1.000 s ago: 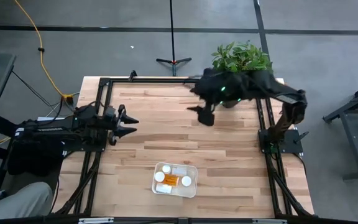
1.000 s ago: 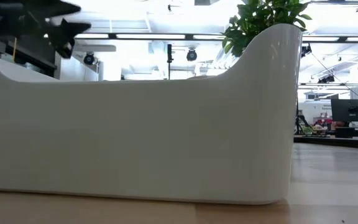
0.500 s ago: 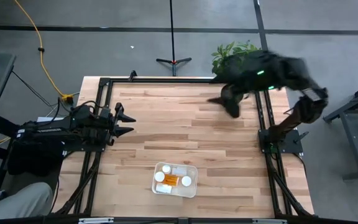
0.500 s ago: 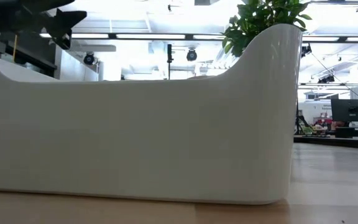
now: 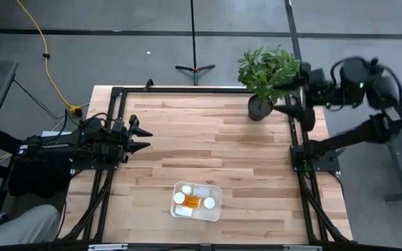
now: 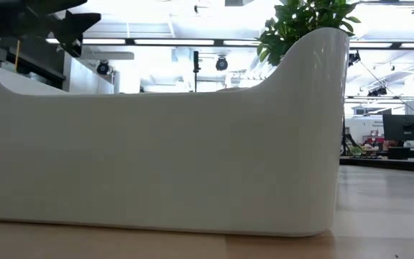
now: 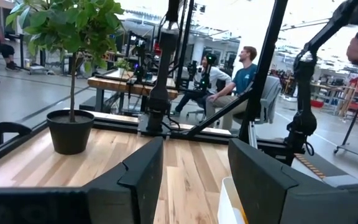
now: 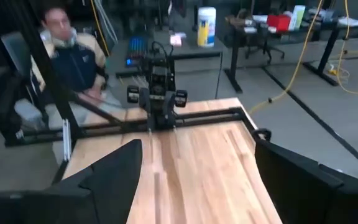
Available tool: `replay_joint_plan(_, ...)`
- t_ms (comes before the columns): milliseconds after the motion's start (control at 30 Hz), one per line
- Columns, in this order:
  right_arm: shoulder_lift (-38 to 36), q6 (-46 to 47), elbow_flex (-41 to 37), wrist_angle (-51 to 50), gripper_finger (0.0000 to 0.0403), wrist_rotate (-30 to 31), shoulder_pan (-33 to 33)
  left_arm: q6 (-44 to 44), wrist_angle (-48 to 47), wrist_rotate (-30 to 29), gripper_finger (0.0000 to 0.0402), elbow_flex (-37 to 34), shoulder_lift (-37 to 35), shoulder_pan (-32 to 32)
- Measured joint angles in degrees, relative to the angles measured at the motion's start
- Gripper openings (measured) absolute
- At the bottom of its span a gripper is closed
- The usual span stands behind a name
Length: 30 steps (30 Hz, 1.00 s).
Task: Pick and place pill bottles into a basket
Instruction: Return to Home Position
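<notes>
Dark left gripper (image 5: 145,139): fingers stood apart, holding nothing, over the table's left side.
Right gripper (image 5: 293,111): fingers spread wide, empty, at the far right edge just beside the plant pot (image 5: 257,109).
Pill bottles (image 5: 194,201): lay together inside the basket.
Basket (image 5: 219,191): sat on the wooden table (image 5: 208,146) near its front edge, well apart from both grippers.

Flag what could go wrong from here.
1. The open right gripper sits close beside the green plant in a black pot; a swing could brush its leaves or tip it.
2. The orange, white-capped pill bottles lie crowded in the shallow white basket; a knock to the wooden table might spill one over the rim.
The open left gripper waits at the table's left.
</notes>
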Motion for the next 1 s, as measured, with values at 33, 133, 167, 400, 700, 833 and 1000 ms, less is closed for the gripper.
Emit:
replay_joint_plan(33, -3.29, 1.18, -5.93, 4.12, 0.0303, 0.04, 0.0, -0.01, 0.1, 0.0, 0.0216, 0.0, 0.0, 0.0)
replay_joint_plan(133, -12.61, 4.59, -23.39, 17.44, 0.0303, -2.04, -0.12, -0.44, 0.21, -0.02, 0.0216, 0.0, 0.0, 0.0)
replay_joint_plan(167, -15.44, 5.61, -28.81, 21.81, 0.0303, -3.43, -0.36, -0.46, 0.21, -0.02, 0.0216, 0.0, 0.0, 0.0)
replay_joint_plan(400, -29.86, 12.32, -57.4, 46.34, 0.0303, -14.51, -1.93, -0.68, 0.21, -0.1, 0.0216, 0.0, 0.0, 0.0)
replay_joint_plan(700, -39.11, 15.47, -78.1, 58.01, 0.0303, -11.95, -1.92, -0.69, -2.17, -0.2, 0.0216, 0.0, 0.0, 0.01)
replay_joint_plan(833, -41.92, 21.25, -84.4, 62.03, 0.0303, -11.76, -1.92, -0.7, -3.78, -0.2, 0.0216, 0.0, 0.02, 0.02)
replay_joint_plan(1000, -43.21, 34.88, -86.61, 61.02, 0.0303, -8.5, -1.95, -0.95, -3.74, -0.16, 0.0216, 0.0, 0.02, 0.0)
